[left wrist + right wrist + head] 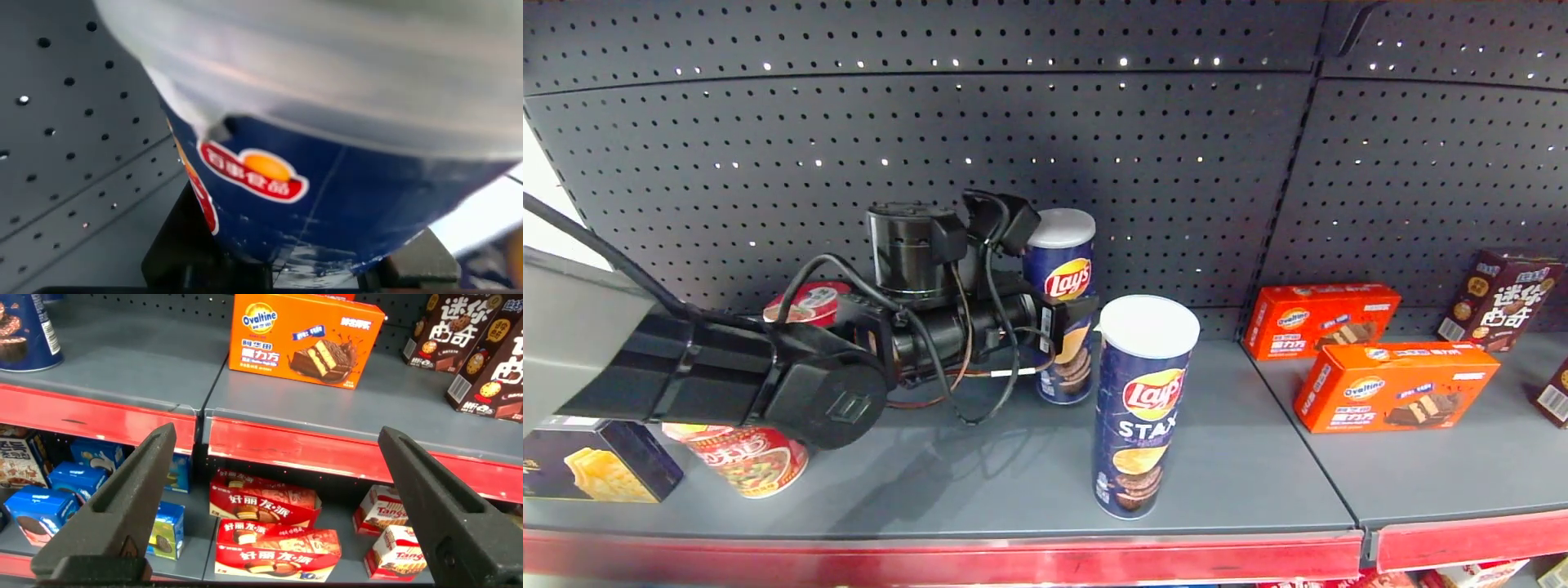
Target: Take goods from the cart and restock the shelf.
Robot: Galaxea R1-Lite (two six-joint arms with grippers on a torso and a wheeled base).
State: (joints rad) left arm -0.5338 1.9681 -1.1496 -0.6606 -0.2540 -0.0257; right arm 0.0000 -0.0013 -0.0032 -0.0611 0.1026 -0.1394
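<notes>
While my left hand (1072, 315) clamps the rear chip can (1065, 273), I should seat it flat on the shelf (980, 478) before release.

Bright light, soft shadows — edges bowed

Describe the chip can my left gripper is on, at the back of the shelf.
The rear chip can is a tall dark-blue tube, cardboard by its look, with a white lid and a red-and-yellow logo. It stands upright close to the pegboard, behind the front chip can. The left gripper clamps its middle with its fingers. Whether its base touches the shelf is unclear.
</notes>
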